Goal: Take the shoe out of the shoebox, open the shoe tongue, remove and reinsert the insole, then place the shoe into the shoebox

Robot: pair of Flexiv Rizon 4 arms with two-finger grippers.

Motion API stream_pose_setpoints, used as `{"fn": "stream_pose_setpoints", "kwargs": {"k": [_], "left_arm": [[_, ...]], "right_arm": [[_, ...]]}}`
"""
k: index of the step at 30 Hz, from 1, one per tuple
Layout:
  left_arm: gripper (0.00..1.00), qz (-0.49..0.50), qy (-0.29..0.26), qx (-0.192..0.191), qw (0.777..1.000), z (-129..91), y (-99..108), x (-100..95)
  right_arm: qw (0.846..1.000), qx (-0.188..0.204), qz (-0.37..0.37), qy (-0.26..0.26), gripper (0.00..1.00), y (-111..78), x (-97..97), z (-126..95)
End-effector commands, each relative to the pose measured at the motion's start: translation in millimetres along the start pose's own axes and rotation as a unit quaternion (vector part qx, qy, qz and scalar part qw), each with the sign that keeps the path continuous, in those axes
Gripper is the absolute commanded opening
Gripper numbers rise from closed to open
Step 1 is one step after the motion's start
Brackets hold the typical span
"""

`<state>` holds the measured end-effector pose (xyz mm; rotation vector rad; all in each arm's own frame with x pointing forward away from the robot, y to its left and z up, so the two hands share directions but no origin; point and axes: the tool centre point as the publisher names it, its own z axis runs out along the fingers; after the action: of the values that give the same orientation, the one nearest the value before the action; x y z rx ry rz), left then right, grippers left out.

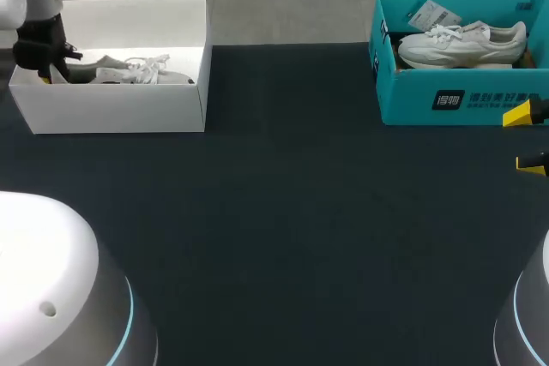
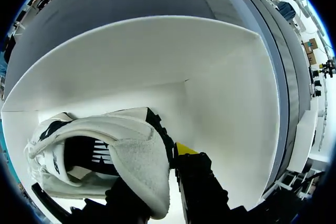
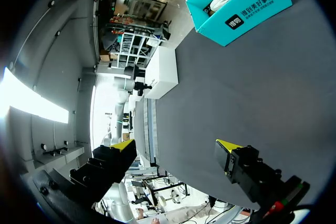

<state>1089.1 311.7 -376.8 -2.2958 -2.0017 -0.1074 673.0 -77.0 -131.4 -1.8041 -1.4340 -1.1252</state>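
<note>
Left gripper (image 1: 53, 70) is down inside the white shoebox (image 1: 120, 111), at its left end, on the heel of the grey shoe (image 1: 129, 70). The shoe stands on its sole in that box, heel at the box's left end, laces (image 1: 153, 64) bunched near the middle, toe towards the box's right wall.

In the left wrist view the padded heel collar (image 2: 142, 166) sits between the fingers. One yellow fingertip (image 2: 184, 148) shows hard against the outside of the heel. The other finger is mostly buried under the collar, so this is a best read: the claw looks clamped on the heel. The shoe opening faces towards the gripper, with the dark lining visible.

The white shoebox is on the dark table (image 1: 283, 212), no lid on it.

Second box: a teal shoebox (image 1: 463, 102), well to the right of the white shoebox at about the same depth on the table. It holds a white shoe (image 1: 463, 40) and a paper tag (image 1: 433, 15).

Right gripper (image 1: 527, 139) hangs roughly in line with the teal box's right end and a bit nearer the robot than the white shoebox. Its tips are wide apart with nothing between them.
</note>
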Motion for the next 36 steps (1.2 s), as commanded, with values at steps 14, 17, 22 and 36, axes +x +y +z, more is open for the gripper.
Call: {"fn": "stream_pose_setpoints", "kwargs": {"k": [14,17,22,36], "left_arm": [[0.38,-0.003,0.000,0.020,1.000,15.1,8.1,1.2],[0.52,-0.001,0.000,0.017,1.000,10.6,6.8,1.4],[0.74,0.006,-0.011,0.015,1.000,-3.8,4.6,0.7],[1.00,-0.032,-0.036,0.002,0.999,-83.0,-5.1,-5.5]], "right_arm": [[1.000,-0.017,0.001,-0.002,1.00,-10.1,0.4,-3.2],[1.000,-0.017,0.001,-0.002,1.00,-10.1,0.4,-3.2],[1.000,-0.017,0.001,-0.002,1.00,-10.1,0.4,-3.2],[1.000,-0.017,0.001,-0.002,1.00,-10.1,0.4,-3.2]]}}
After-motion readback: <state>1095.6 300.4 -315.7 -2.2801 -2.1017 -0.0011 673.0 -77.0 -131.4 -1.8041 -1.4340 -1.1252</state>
